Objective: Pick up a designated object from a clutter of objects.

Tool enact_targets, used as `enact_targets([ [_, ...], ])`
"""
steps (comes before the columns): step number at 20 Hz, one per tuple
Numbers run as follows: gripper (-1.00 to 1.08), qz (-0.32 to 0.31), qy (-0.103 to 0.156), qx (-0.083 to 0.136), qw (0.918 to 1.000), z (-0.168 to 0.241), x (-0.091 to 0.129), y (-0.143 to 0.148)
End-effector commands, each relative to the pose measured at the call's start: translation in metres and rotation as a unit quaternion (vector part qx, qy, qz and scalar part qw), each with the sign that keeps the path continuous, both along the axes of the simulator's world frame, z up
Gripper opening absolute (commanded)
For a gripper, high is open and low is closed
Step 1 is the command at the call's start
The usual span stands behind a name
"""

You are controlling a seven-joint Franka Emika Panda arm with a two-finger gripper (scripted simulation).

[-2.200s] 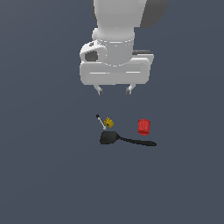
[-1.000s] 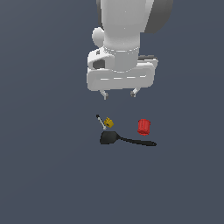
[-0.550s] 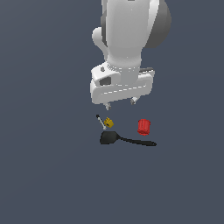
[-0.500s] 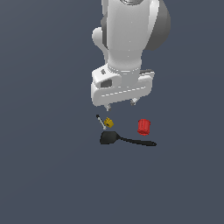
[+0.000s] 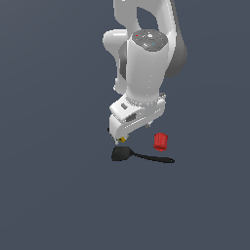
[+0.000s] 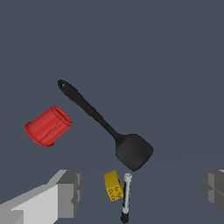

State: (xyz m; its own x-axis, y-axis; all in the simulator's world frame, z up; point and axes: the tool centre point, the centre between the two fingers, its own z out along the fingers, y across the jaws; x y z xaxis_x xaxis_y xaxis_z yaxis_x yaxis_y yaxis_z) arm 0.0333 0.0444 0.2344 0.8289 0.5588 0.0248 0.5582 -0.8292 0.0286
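The black spatula [image 5: 123,154] lies flat, its broad head toward the exterior view's left and its thin handle running right. In the wrist view the spatula [image 6: 133,151] lies between and beyond my fingers. The red ribbed cylinder [image 5: 160,141] lies just behind the handle; it also shows in the wrist view [image 6: 47,126]. The tiny yellow piece [image 6: 113,185] and a thin rod [image 6: 127,197] lie close to the spatula head. My gripper [image 5: 129,134] hangs low over the yellow piece and the spatula head. In the wrist view the gripper [image 6: 142,192] is open wide and empty.
The dark grey floor [image 5: 58,195] spreads flat all around. The white arm [image 5: 146,63] stands over the objects and hides most of the yellow piece in the exterior view.
The arm has come down and turned its wrist, so the gripper now sits much closer to the objects. The four objects have not moved.
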Motion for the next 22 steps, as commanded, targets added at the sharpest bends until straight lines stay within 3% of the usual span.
enact_targets([
  [1,1.00,0.039,0.002,-0.003,0.9992,-0.015,0.002,0.003],
  [6,1.00,0.114,0.006,-0.006,0.9934,-0.044,0.004,0.010],
  [11,1.00,0.190,0.010,-0.008,0.9817,-0.073,0.004,0.017],
  [22,1.00,0.344,0.017,-0.007,0.9387,-0.134,-0.002,0.034],
])
